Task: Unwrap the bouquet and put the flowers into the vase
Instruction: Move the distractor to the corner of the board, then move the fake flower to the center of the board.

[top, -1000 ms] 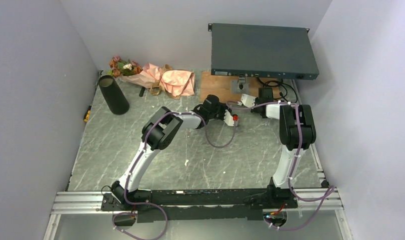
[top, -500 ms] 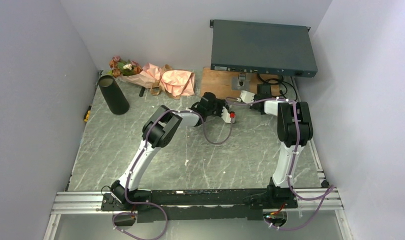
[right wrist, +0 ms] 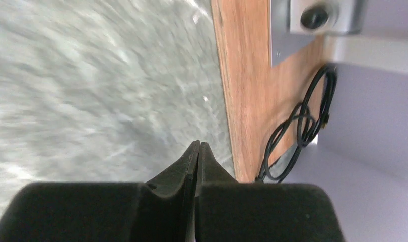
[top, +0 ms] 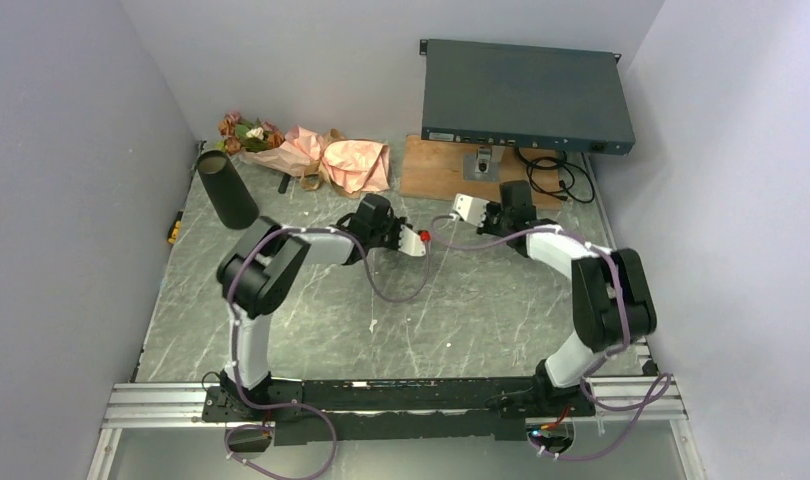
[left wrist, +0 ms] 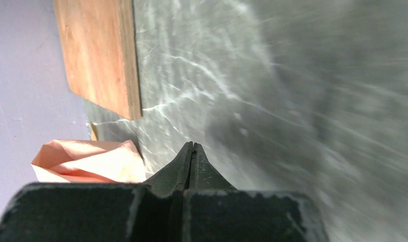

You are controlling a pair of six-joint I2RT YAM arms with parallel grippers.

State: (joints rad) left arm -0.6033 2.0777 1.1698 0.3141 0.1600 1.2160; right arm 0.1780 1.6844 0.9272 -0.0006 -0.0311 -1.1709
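Observation:
The bouquet (top: 311, 152) lies at the back left against the wall, its flowers (top: 247, 133) sticking out of crinkled salmon-pink paper (left wrist: 86, 161). The black vase (top: 228, 188) stands tilted just in front of it. My left gripper (top: 413, 240) (left wrist: 193, 146) is shut and holds nothing. It hovers over the bare marble table, right of the paper and pointing right. My right gripper (top: 467, 208) (right wrist: 198, 145) is also shut on nothing. It points left beside the wooden board, a short gap from the left gripper.
A wooden board (top: 441, 170) (right wrist: 247, 85) lies under the dark grey rack box (top: 526, 95) at the back. Black cables (right wrist: 302, 121) coil at the board's right end. A small yellow-and-black object (top: 173, 232) lies by the left wall.
Both arms have swung. The left gripper moved left, closer to the paper; the right arm's elbow dropped outward and its gripper shifted left. Both stayed shut.

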